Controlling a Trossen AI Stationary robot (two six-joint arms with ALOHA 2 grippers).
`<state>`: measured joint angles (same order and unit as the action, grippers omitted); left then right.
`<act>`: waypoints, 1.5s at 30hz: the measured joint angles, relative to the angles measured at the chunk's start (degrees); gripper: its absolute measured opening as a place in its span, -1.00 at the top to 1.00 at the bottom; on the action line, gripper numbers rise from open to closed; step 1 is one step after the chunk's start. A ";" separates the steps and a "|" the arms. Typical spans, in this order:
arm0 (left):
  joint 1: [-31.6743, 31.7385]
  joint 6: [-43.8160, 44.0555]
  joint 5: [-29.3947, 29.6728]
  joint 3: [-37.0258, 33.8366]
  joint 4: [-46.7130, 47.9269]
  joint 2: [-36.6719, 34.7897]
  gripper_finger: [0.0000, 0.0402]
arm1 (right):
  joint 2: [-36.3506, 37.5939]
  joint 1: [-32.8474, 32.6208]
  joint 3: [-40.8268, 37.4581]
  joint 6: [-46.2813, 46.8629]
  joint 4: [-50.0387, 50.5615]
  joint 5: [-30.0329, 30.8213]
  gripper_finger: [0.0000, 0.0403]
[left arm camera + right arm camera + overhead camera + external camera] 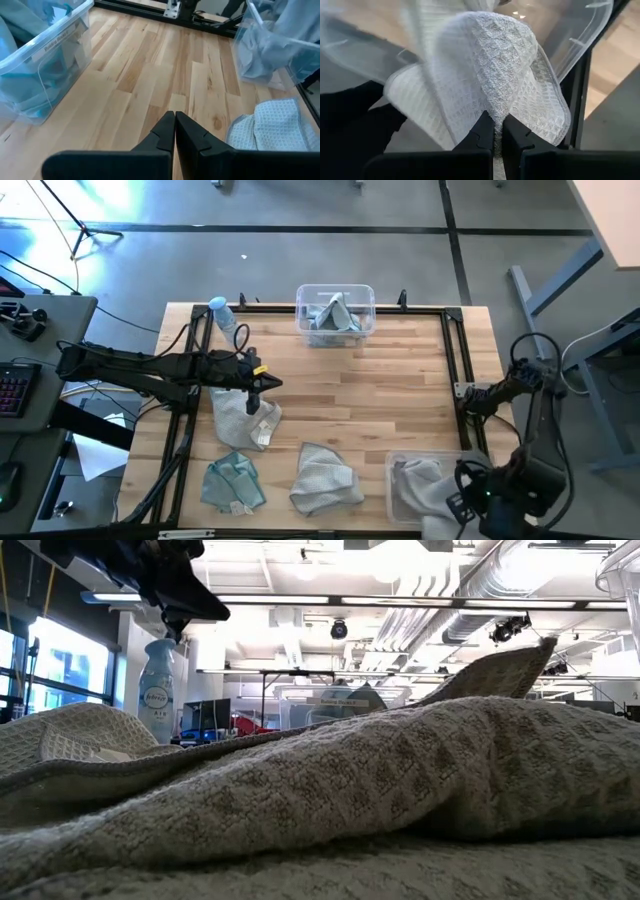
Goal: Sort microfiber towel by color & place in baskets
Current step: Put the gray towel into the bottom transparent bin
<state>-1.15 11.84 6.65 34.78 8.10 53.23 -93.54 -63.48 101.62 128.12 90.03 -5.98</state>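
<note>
High view. The left gripper (254,392) hangs over the wooden table (400,380), just above a pale grey towel (243,420) lying near the left frame rail. A teal towel (233,482) and a second grey towel (322,478) lie along the near edge, close to one another but apart. The far basket (335,311) holds blue-teal cloth; the near basket (425,485), at the right corner, holds grey cloth, so the sorting rule appears to be teal far, grey near. The right gripper (478,498) hangs high at that near basket. A spray bottle (223,313) stands beside the far basket (not part of the task).

Low view. A grey towel (330,790) lies so close to the lens that it fills most of the frame; an arm's dark end shows at the top left, beyond it.

Left wrist view. The left gripper (174,131) has its fingers pressed together with nothing between them, pointed across bare wood; a grey towel (270,125) lies to one side and the two baskets stand further on.

Right wrist view. The right gripper (494,131) pinches a fold of white-grey waffle-weave towel (485,65), with a clear basket wall (580,30) behind it. Judged from this, the cloth is being delivered to the grey bin, the pinch on a fold keeping it bunched.
</note>
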 joint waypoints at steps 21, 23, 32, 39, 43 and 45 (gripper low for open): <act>0.00 0.08 -0.42 0.01 -2.03 0.00 1.00 | 0.20 8.20 -2.18 -26.22 0.01 32.03 1.00; 0.00 0.05 -0.95 0.02 -2.04 0.00 1.00 | 0.20 9.73 -2.18 -30.04 0.01 21.21 1.00; 0.00 -0.53 -1.19 0.01 -1.97 0.00 1.00 | 0.00 11.11 -2.18 -28.71 0.00 0.38 1.00; 0.00 -1.93 -1.17 0.03 -1.82 0.00 1.00 | -4.38 10.99 -2.18 -13.27 -0.02 4.28 1.00; 0.00 -3.10 -1.16 0.01 -1.69 0.00 1.00 | -8.42 10.94 -2.18 -7.43 -0.04 3.87 1.00; 0.00 -4.07 -1.17 0.01 -1.68 0.00 1.00 | -10.37 10.73 -2.18 -5.55 -0.04 3.87 1.00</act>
<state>-1.15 7.77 5.48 34.79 6.42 53.23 -103.91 -52.75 99.44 122.58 90.00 -2.11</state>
